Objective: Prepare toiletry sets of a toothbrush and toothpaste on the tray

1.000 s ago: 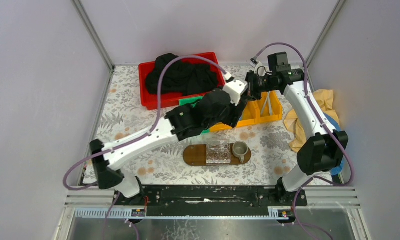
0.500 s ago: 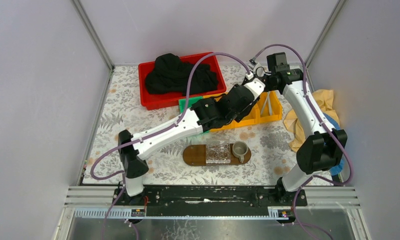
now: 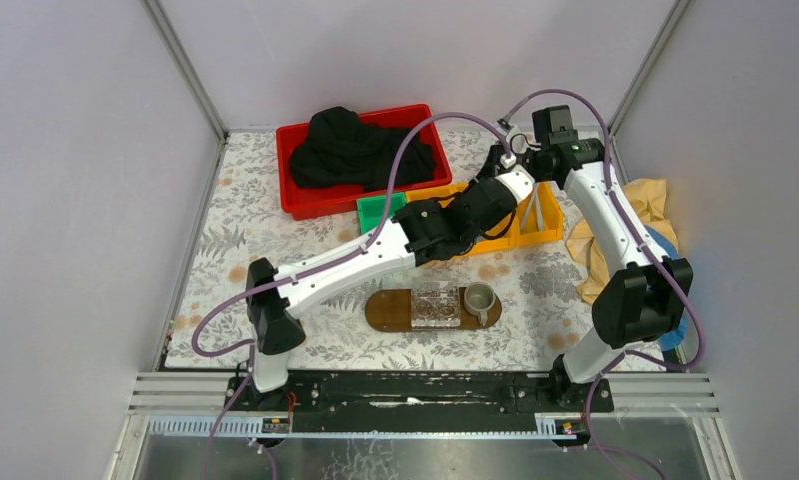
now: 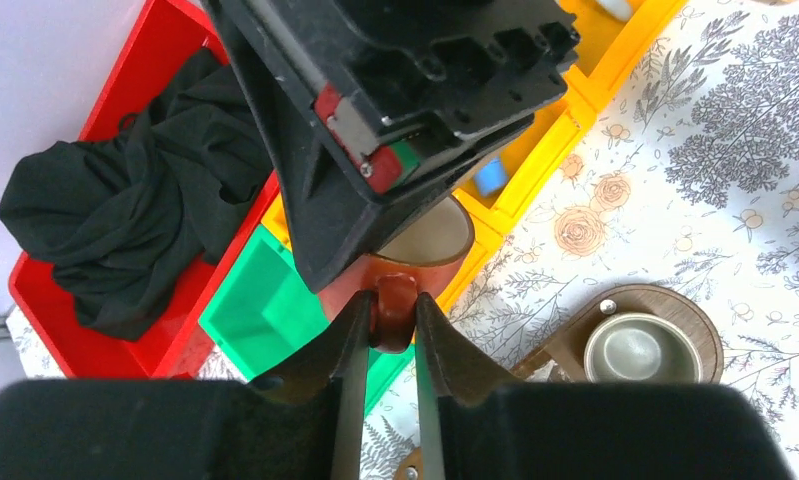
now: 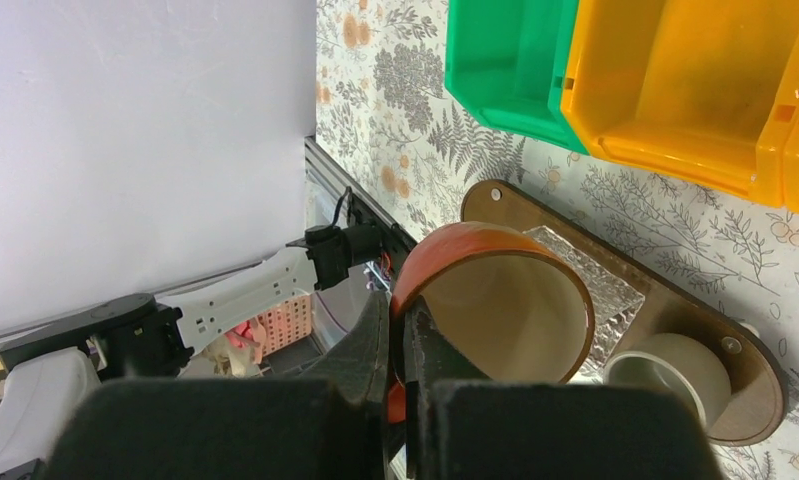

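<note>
A brown-orange mug hangs in the air over the yellow bins, held from two sides. My left gripper is shut on its handle, both fingers touching it. Shut on the mug's rim is my right gripper, with one finger inside the mug and one outside. The tray, a dark-brown oval board, lies near the table's front and carries a clear ribbed box and a grey cup. The toothbrush is hidden. A small blue piece shows in a yellow bin; I cannot tell whether it is the toothpaste.
A red bin with a black cloth stands at the back left. A green bin sits next to the yellow ones. A tan cloth lies at the right edge by the right arm.
My left arm has reached right and back to the right gripper, and its fingers have closed onto the mug's handle. The right arm has barely moved.
</note>
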